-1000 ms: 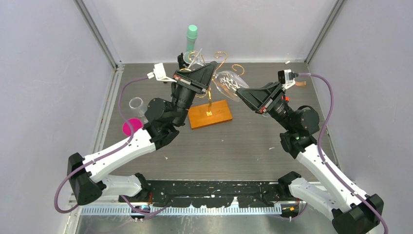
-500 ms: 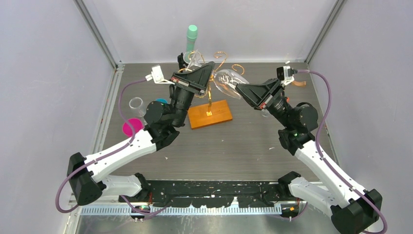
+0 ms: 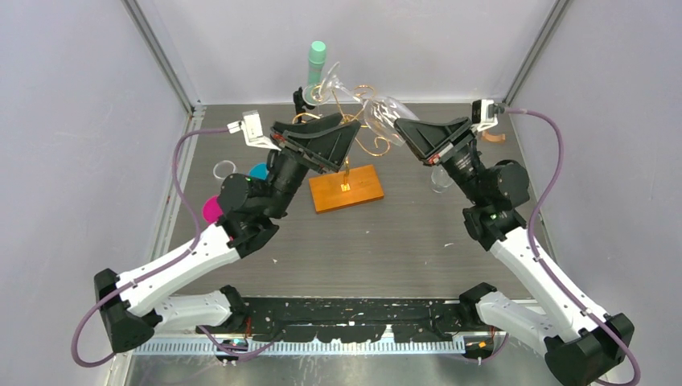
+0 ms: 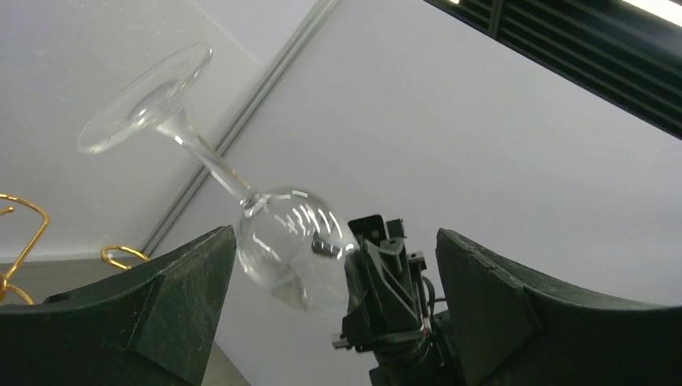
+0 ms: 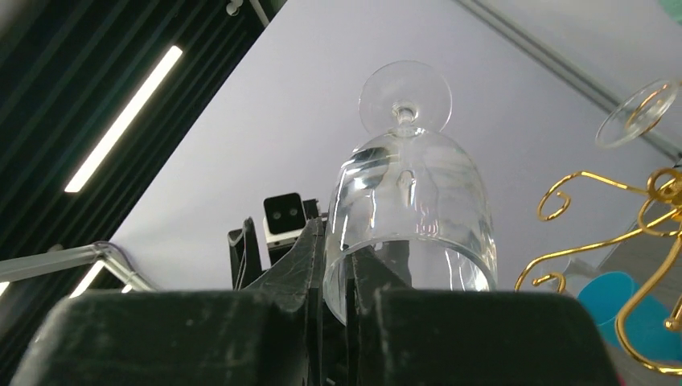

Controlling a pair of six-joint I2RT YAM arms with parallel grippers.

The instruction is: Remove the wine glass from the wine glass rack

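Observation:
My right gripper (image 3: 412,135) is shut on the rim of the wine glass (image 3: 384,117), one finger inside the bowl and one outside (image 5: 339,269). The glass (image 5: 410,201) is tilted, its foot (image 3: 332,79) pointing up and away to the left. In the left wrist view the glass (image 4: 289,249) hangs in the air, with the gold wire (image 4: 24,241) apart from it at the lower left. The wine glass rack (image 3: 363,138) stands on its wooden base (image 3: 347,187) below. My left gripper (image 3: 326,138) is open and empty (image 4: 334,237).
A second glass foot (image 5: 639,112) rests on a curled rack arm (image 5: 611,237). A green-capped bottle (image 3: 316,60) stands behind the rack. A clear cup (image 3: 225,170), a blue object (image 3: 259,170) and a pink disc (image 3: 212,209) lie left. Another clear glass (image 3: 438,178) sits under my right arm.
My left gripper opened and drew back from the glass. My right gripper closed on the rim and now holds the glass.

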